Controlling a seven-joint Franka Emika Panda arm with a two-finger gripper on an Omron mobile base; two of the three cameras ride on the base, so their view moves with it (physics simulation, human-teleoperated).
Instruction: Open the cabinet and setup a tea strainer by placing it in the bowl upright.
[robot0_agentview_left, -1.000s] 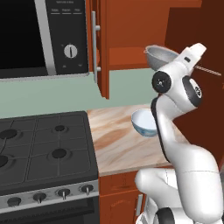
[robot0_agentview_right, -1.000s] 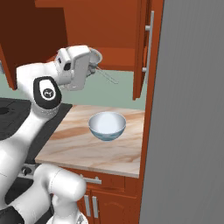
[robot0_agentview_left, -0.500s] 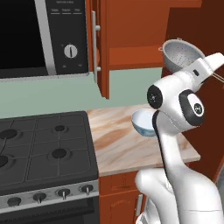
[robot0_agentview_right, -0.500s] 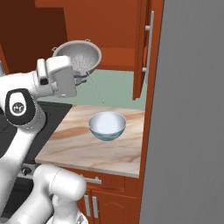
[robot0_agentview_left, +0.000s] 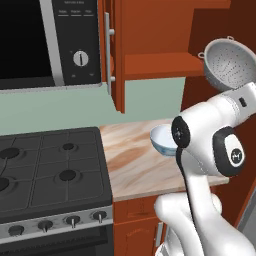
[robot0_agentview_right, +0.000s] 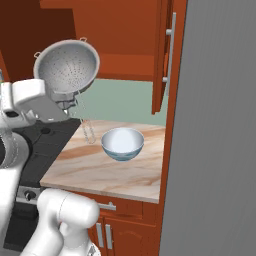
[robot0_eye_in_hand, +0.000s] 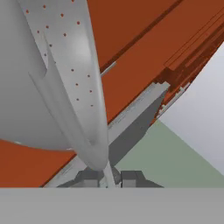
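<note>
Tea strainer (robot0_agentview_right: 67, 66) held high, left of bowl (robot0_agentview_right: 122, 143) on counter (robot0_agentview_right: 100, 172).

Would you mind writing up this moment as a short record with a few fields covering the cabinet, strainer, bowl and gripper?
cabinet: door swung open, shelf visible inside
tea strainer: held up in the air, tilted so its perforated cup faces the cameras, thin handle hanging down
bowl: upright on the marble counter, nothing in it
gripper: shut on the tea strainer at the base of its cup
stage: strainer out of the cabinet, not yet in the bowl
</note>
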